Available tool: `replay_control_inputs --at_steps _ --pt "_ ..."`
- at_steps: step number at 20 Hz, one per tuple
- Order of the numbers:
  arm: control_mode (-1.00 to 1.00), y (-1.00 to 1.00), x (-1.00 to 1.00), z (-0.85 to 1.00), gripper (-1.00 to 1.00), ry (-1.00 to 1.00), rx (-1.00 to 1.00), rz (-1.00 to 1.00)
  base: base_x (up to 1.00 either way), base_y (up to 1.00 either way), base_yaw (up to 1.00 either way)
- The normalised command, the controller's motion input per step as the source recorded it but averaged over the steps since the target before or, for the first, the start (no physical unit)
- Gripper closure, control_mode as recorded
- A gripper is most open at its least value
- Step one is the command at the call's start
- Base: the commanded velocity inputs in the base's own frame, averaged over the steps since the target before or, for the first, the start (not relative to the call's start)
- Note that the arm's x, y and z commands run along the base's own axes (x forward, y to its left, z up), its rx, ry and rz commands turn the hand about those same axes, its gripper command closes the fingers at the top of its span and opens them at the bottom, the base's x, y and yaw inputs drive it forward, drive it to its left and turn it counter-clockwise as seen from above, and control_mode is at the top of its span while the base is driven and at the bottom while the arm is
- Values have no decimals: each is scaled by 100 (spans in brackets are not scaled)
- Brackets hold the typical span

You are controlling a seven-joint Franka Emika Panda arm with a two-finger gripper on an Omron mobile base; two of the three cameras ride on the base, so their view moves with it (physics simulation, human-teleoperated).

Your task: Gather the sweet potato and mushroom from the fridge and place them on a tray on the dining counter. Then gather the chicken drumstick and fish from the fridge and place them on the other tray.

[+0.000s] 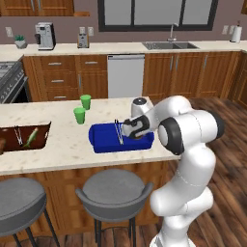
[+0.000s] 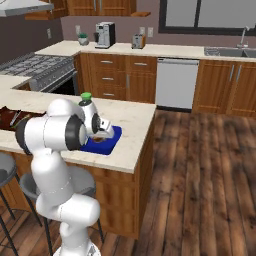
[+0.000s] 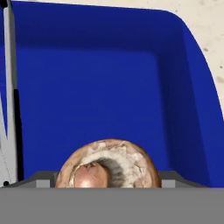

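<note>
My gripper (image 1: 131, 129) hangs low over the right half of a blue tray (image 1: 103, 139) on the dining counter (image 1: 62, 157). It is shut on the mushroom (image 3: 109, 164), a brown cap with a pale underside and stub stem, whose sides meet the grey fingertips (image 3: 43, 178). From the right base view the gripper (image 2: 102, 134) sits over the tray (image 2: 114, 137), with the mushroom (image 2: 100, 140) under the hand. The tray floor (image 3: 109, 70) beyond the mushroom is bare. The fridge, sweet potato, chicken drumstick and fish are out of view.
Metal tongs (image 1: 118, 132) lie in the blue tray left of the hand. A brown tray (image 1: 41, 129) with tongs and a green item sits at the counter's left. Two green cups (image 1: 79, 116) stand behind. Grey stools (image 1: 113, 190) front the counter.
</note>
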Motion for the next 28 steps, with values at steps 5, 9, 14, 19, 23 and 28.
replay_control_inputs --at_steps 5,9,14,19,23,28 --pt "-100 1 24 -23 100 0 1 0 0 0 0" --pt "-100 5 19 -25 100 0 1 0 0 0 0" --pt "-100 3 20 -25 100 0 1 0 0 0 0" --pt "-100 4 18 -25 -100 1 1 0 0 0 0" --pt "-100 1 6 -12 -100 0 0 0 0 0 0" --pt "-100 0 -11 3 -100 0 0 0 0 0 0"
